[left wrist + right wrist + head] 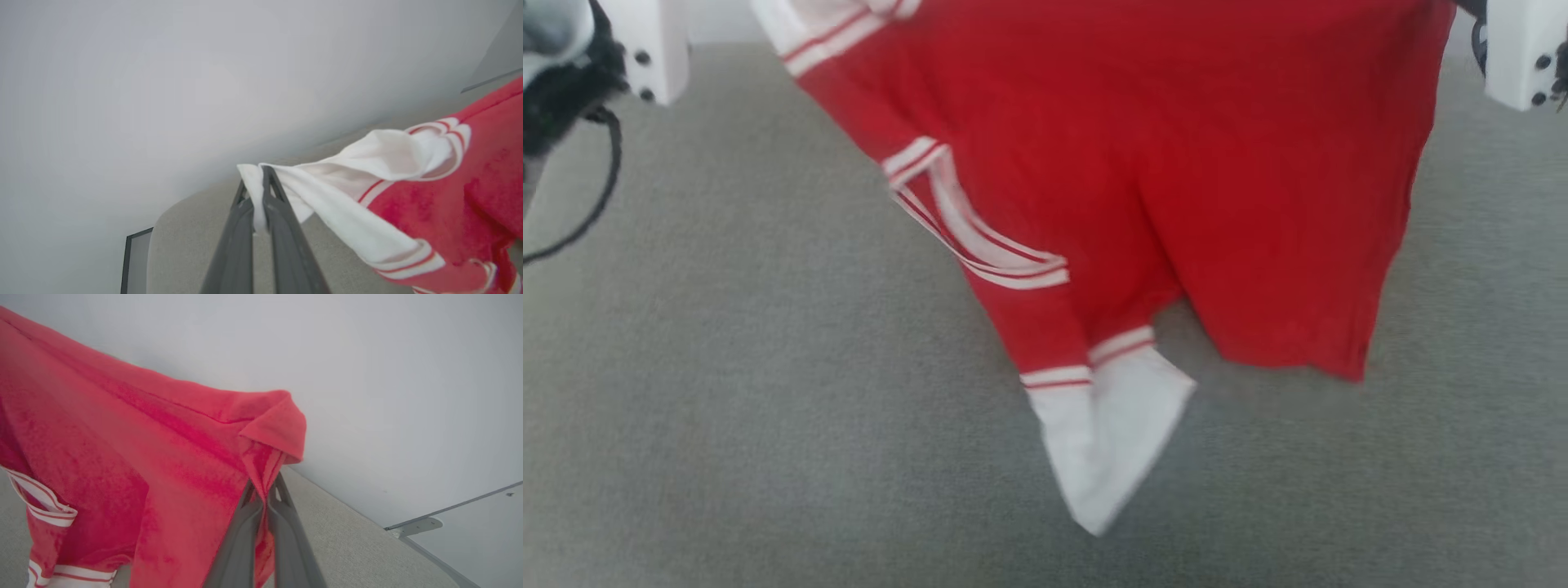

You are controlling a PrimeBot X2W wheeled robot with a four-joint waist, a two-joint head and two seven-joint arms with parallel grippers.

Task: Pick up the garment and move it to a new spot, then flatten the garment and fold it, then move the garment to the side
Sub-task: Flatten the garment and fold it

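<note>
Head view, A asks: where's the garment?

B: Up off the grey surface, hanging as a wide red sheet above it. White sleeve ends dangle lowest. Can't tell if they brush the grey surface, and it's blurry.

A: Who has it?

B: Both arms. The pale forearms sit high above the grey surface, left forearm and right forearm, one on each side of the cloth.

A: Finger state?

B: Left wrist view: left gripper is pinched tight on a white edge of the fabric, and the cloth comes out between the tips. Right wrist view: right gripper is clamped on a red corner, which flops over the tips. Neither is released.

A: Why hold it like that?

B: My read is that two far-apart grips on the top edge let the weight pull the body straight, so it can be laid flat on the grey surface afterwards. Lifting it clear also lets it be carried to a new spot without dragging.

A: Stage?

B: Probably pick-up and move. It isn't flattened or folded yet, and one sleeve is twisted across the front.

A: Risks?

B: The left pinch only has a thin white edge, so it could slip. The sleeves could also bunch underneath when the garment goes down onto the grey surface.

A: Anything else?

B: A plain pale wall stands behind the grey surface.
</note>
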